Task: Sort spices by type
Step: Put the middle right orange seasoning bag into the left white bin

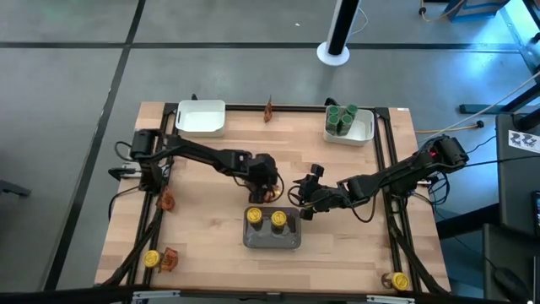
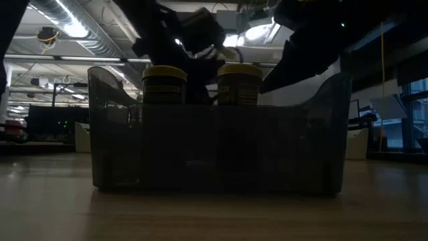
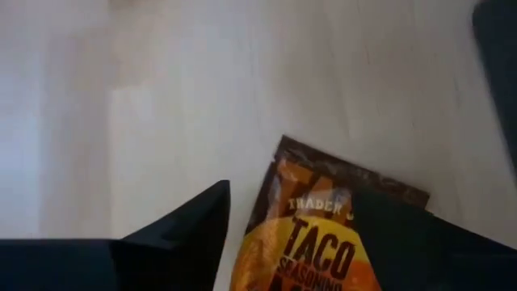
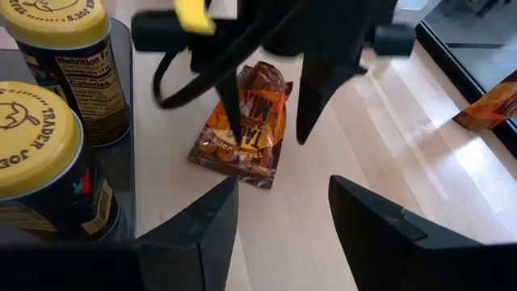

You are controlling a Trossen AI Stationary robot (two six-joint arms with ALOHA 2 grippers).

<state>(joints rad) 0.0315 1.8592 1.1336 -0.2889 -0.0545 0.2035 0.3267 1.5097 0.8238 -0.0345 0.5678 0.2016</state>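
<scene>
Left gripper (image 1: 268, 191) stands over the middle of the table, fingers (image 3: 186, 226) parted, one on each side of a reddish-orange taco seasoning packet (image 3: 315, 234). The packet lies flat on the wood between the fingers; whether either finger touches it cannot be told. In the right wrist view the same packet (image 4: 242, 129) lies under the left gripper's dark fingers.

Right gripper (image 1: 305, 201) sits just beside the left gripper, pointing toward it, fingers (image 4: 202, 226) apart with nothing between them.

Grey tray (image 1: 272, 239) lies just beside both grippers, toward the table's near edge, holding two yellow-lidded jars (image 1: 253, 217), both upright, side by side. In the low view the jars (image 2: 164, 84) rise above the tray wall (image 2: 221, 147).

Well apart from the grippers, at the far edge: a white tray (image 1: 200, 118) on the left side, and a second white tray (image 1: 361, 131) holding green-lidded jars (image 1: 342, 116). A loose packet (image 1: 268, 108) lies between them.

Further packets (image 1: 166, 201) and a yellow-lidded jar (image 1: 152, 258) lie along the left rail.
</scene>
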